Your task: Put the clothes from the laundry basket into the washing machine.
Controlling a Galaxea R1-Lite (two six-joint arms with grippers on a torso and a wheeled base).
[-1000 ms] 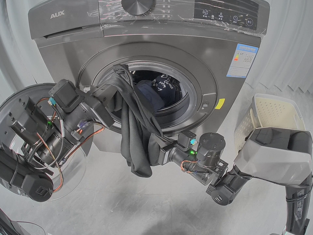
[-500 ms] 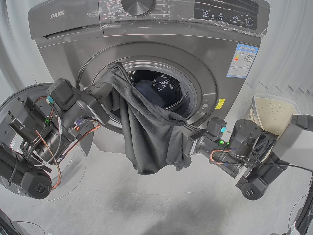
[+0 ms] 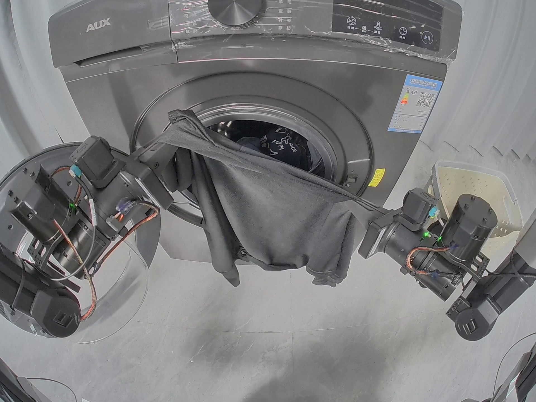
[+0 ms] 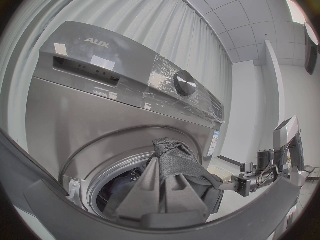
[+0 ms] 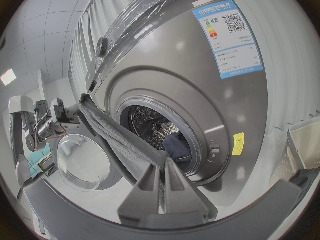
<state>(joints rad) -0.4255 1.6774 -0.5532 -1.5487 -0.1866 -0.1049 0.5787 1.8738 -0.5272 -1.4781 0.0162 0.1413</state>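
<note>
Swung wide now, right gripper (image 3: 367, 217) and left gripper (image 3: 163, 147) both pinch the dark garment (image 3: 268, 207) taut; best slacken it, then feed the drum (image 5: 146, 122).

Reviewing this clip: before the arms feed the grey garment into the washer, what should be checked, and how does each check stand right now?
1. Washing machine door swung clear of the opening: ok.
2. Left end effector shut on the grey garment: ok.
3. Right end effector shut on the garment's other end: ok.
4. Garment held stretched across the front of the drum opening: ok.
5. Garment's lower edge above the opening's rim: not ok, it hangs well below.
6. Room left in the drum behind the dark clothes already inside: cannot tell.
</note>
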